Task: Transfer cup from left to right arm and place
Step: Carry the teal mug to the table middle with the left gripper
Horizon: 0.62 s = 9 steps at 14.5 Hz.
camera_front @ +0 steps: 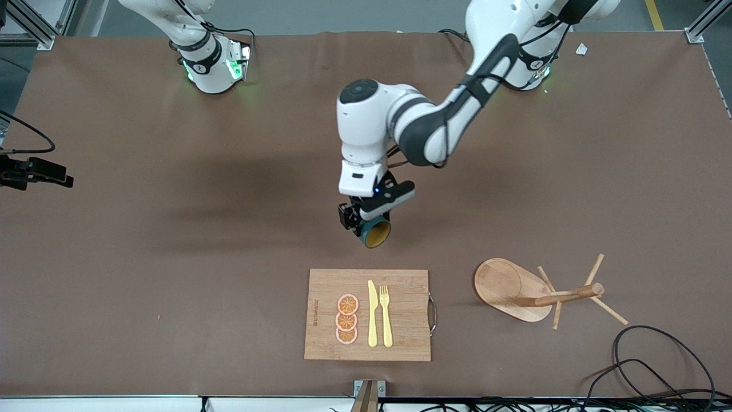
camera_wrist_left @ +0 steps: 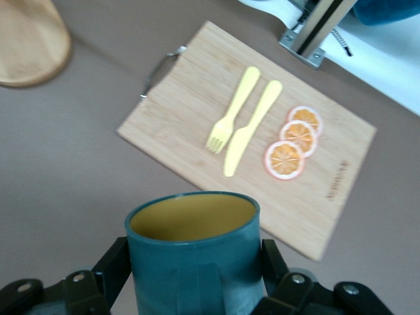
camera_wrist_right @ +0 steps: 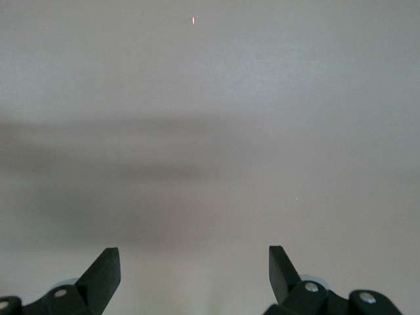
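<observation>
Cup (camera_front: 376, 232) tipped sideways, mouth facing front camera, axis near horizontal.

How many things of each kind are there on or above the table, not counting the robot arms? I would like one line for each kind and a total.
Cup, held in the left gripper: 1
Cutting board: 1
Orange slices: 3
Knife: 1
Fork: 1
Peg rack: 1
Total: 8
</observation>
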### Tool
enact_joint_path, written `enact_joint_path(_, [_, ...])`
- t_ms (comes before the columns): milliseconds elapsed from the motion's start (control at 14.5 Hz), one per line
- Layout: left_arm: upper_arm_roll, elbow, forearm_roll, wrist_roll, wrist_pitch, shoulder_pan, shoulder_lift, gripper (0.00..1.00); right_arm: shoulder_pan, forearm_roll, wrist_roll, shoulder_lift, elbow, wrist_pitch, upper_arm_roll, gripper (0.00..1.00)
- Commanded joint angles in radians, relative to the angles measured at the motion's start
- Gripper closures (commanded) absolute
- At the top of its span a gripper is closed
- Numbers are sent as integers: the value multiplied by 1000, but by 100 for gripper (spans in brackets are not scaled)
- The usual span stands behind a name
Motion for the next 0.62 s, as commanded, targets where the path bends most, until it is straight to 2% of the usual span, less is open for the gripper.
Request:
enact_joint_path(0, [30, 8, 121, -88, -151, -126, -2, 51, -22, 4, -19, -1, 6, -1, 12, 0])
enact_joint_path(138, [28, 8, 239, -139, -236, -195, 7, 51, -22, 1, -22, -1, 8, 7, 12, 0])
enact_joint_path(345, [42, 9, 449, -170, -451, -312, 94, 51, -20, -16, -20, 10, 8, 16, 12, 0])
enact_joint_path(553, [68, 14, 581, -286, -520, -407, 217, 51, -29, -13, -16, 11, 8, 15, 12, 0])
